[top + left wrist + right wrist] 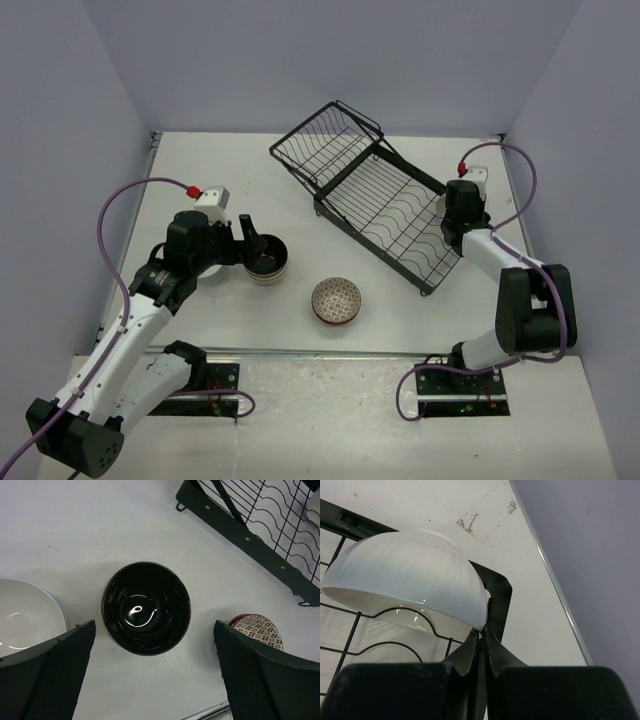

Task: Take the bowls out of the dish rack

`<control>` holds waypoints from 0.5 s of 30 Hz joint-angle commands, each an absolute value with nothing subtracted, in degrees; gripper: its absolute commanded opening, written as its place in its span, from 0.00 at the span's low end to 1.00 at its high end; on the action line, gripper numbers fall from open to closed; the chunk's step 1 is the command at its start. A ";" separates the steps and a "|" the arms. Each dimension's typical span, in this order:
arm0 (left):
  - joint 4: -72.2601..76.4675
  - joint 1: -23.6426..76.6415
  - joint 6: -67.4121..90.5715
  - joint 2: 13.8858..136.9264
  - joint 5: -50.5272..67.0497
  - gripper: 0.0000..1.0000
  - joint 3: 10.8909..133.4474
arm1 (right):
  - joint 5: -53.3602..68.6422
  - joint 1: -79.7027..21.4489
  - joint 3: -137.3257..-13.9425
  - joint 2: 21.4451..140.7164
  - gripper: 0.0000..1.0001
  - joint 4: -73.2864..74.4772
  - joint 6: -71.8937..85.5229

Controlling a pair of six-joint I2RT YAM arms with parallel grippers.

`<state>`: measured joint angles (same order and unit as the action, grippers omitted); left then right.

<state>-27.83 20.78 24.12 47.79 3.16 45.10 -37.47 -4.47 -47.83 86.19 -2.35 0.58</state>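
Left gripper (152, 632): your jaws stand wide apart over the black-inside bowl (146, 608), which sits on the table (200, 170) left of the dish rack (400, 215).
Right gripper (482, 632): pinched together just beside the rim of the white bowl (410, 575), at the rack's near right end.

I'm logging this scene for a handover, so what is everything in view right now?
table: one, white, under everything.
dish rack: one, black wire, right of centre.
dark bowl: one, black inside, left of centre.
plain bowl: one, white, just left of dark bowl.
patterned bowl: one, brown, front centre.
racked bowl: one, white, rack's right end.
left gripper: one, black, jaws open over dark bowl.
right gripper: one, black, jaws shut just beside racked bowl's rim.
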 commanded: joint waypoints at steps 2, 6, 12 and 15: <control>-25.66 21.09 21.88 47.72 3.43 1.00 44.83 | -35.42 -4.48 -45.53 79.90 0.00 -11.42 5.10; -25.66 21.09 21.88 47.64 3.43 1.00 44.91 | -34.37 -4.22 -45.96 78.48 0.00 -10.91 4.22; -25.75 21.09 22.41 48.34 4.48 1.00 45.52 | -34.90 -4.22 -47.64 76.56 0.45 -3.08 8.26; -26.28 21.18 24.51 49.04 5.88 1.00 47.27 | -32.97 -4.22 -46.41 71.39 0.45 -1.24 10.19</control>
